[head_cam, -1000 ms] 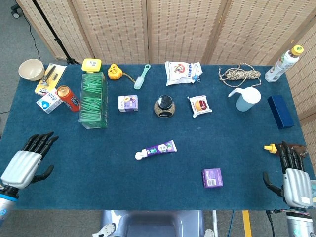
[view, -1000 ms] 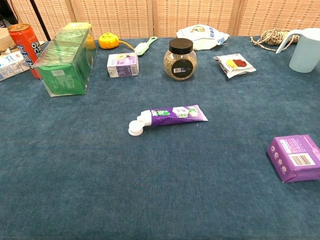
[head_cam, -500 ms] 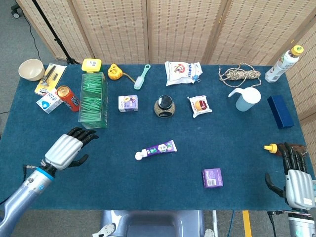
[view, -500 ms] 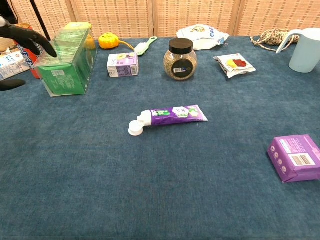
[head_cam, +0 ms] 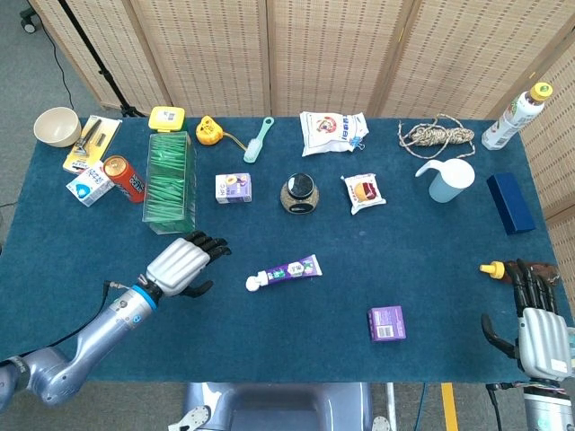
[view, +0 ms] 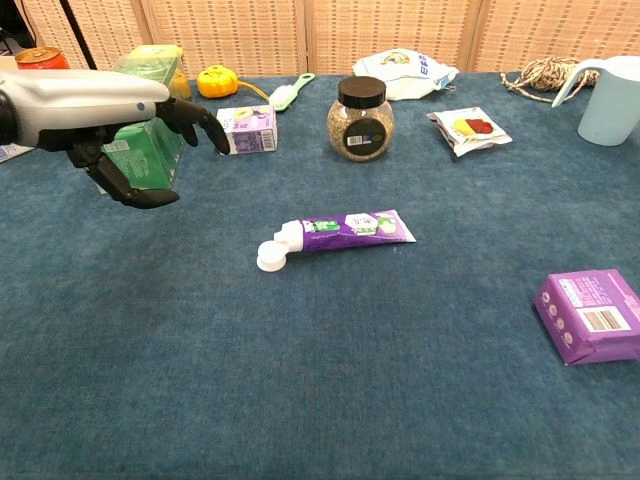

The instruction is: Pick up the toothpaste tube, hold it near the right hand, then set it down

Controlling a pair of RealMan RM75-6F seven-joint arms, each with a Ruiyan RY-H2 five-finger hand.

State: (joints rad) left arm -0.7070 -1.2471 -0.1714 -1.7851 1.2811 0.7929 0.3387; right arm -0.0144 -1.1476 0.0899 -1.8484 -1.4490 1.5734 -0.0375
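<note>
Blue cloth-covered table before woven folding screens.

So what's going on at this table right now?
The robot's left hand is open, reaching over the blue table toward the purple toothpaste tube, which lies flat and untouched, its white cap pointing at that hand. The right hand hovers open at the table's right edge, holding nothing. Nothing has been picked up yet.
</note>
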